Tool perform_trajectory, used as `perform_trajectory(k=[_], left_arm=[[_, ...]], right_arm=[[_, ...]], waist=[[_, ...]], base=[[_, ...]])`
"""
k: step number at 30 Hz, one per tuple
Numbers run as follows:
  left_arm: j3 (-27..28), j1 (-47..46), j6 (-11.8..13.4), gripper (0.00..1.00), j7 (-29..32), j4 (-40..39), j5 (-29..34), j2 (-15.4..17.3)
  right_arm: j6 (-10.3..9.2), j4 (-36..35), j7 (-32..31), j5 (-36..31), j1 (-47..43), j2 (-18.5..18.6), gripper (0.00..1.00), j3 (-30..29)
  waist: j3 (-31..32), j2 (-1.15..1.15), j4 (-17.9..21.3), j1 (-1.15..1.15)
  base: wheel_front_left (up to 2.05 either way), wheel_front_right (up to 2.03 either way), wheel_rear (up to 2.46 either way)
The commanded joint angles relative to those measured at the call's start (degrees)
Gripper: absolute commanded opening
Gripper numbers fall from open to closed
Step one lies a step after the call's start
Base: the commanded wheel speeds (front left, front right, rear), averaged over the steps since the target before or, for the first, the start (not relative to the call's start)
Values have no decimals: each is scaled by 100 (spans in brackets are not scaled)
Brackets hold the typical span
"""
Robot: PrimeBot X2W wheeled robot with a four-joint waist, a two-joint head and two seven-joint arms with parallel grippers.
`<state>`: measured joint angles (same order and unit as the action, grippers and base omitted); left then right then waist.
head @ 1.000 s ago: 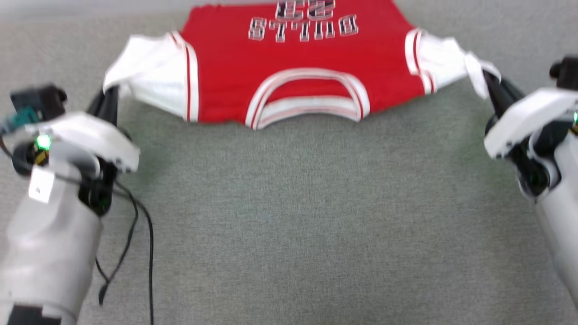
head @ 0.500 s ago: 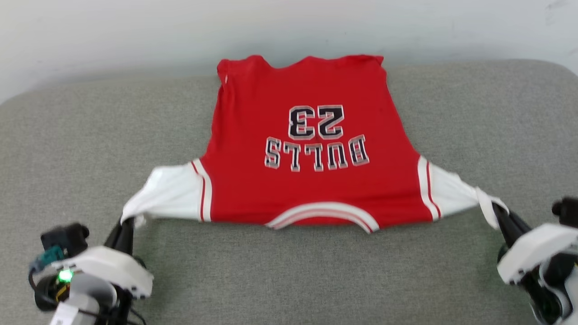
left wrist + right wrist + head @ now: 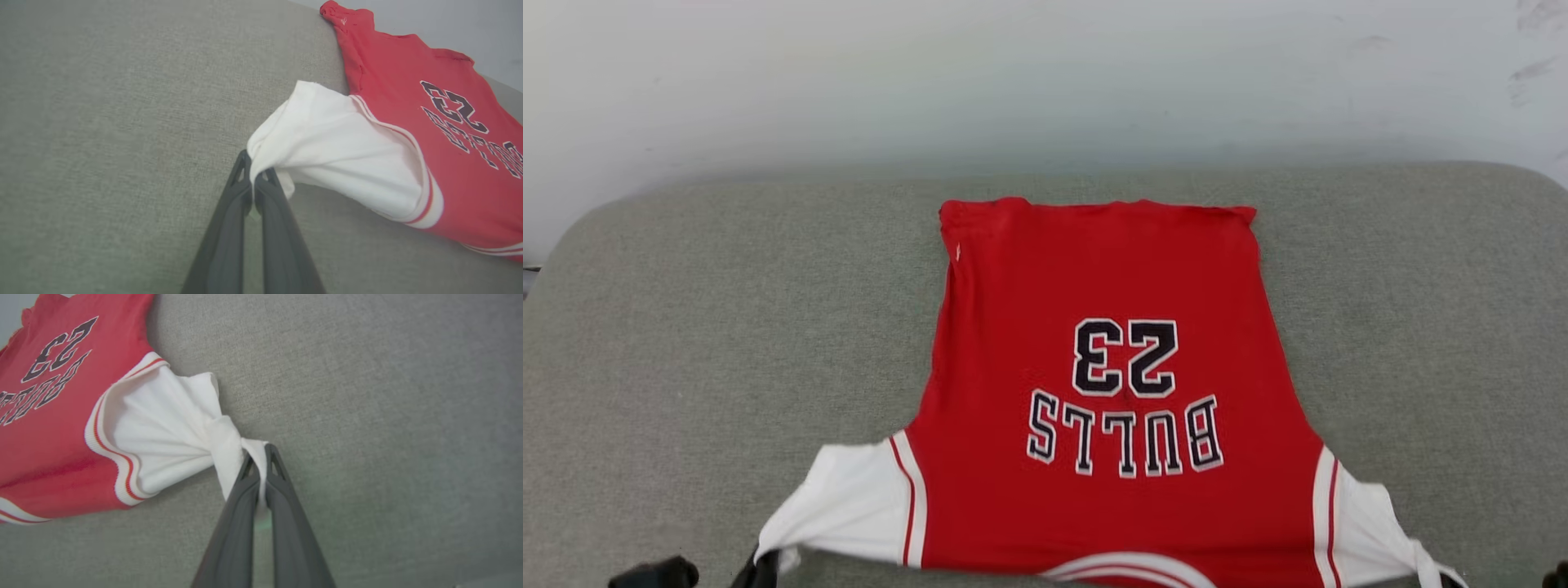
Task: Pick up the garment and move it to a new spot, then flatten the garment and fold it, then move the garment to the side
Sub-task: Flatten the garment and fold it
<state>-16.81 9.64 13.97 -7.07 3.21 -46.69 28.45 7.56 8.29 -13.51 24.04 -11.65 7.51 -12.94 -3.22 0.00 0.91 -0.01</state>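
The garment (image 3: 1111, 408), a red jersey with white sleeves, lies spread face up on the grey cushion, its "BULLS 23" lettering upside down to me and its hem toward the wall. My left gripper (image 3: 253, 176) is shut on the tip of one white sleeve (image 3: 327, 143), low over the cushion. My right gripper (image 3: 261, 455) is shut on the bunched tip of the other white sleeve (image 3: 171, 424). Both sleeves are pulled outward from the red body. In the head view the left gripper's dark fingers (image 3: 760, 569) peek in at the bottom edge under a sleeve.
The grey fabric cushion (image 3: 686, 343) stretches wide to either side of the jersey. Its rounded far edge meets a pale wall (image 3: 1013, 82) just beyond the hem.
The head camera has tilted up, so the whole picture slid down and the arms left it. The collar, sagging open a second ago, now lies flat. Both grippers still hold the sleeves.
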Motion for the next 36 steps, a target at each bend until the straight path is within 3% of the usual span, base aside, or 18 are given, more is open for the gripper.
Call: perform_trajectory(k=[1,6,8,10,17,23,29,36], left_arm=[[1,180,92,0,8,-76,14,68],[-143,372,101,0,-12,-231,55,-29],[-229,255,57,0,-29,-267,110,-61],[-330,144,18,0,-19,-273,196,-87],[-518,-267,-71,0,-54,-323,389,-165],[-664,-850,-180,0,-151,-444,620,-278],[-850,-1584,-376,0,-260,-469,830,-464],[-1035,-2209,-564,0,-382,-446,996,-700]], right_arm=[[-14,-162,-78,-235,-196,-69,0,-146],[-13,-318,-184,-479,-310,-350,4,-265],[-12,-253,-177,-537,-185,-399,47,-283],[-10,-248,-77,-567,28,-432,100,-248],[-10,3,414,-636,1236,-416,100,-382],[-10,802,516,-750,2752,69,100,-249],[-10,1661,-203,-656,4195,522,100,-266],[-10,2526,-1553,-754,5651,1058,100,49]], waist=[[0,0,0,1],[-16,0,-11,1],[-21,0,-34,1],[-22,0,-58,1],[-198,0,-108,1],[-695,0,-385,1],[-1340,0,-851,1],[-2025,0,-1238,1]], base=[[0,0,0],[0,0,0],[0,0,0],[0,0,0],[0,0,0],[0,0,0],[0,0,0],[0,0,0]])
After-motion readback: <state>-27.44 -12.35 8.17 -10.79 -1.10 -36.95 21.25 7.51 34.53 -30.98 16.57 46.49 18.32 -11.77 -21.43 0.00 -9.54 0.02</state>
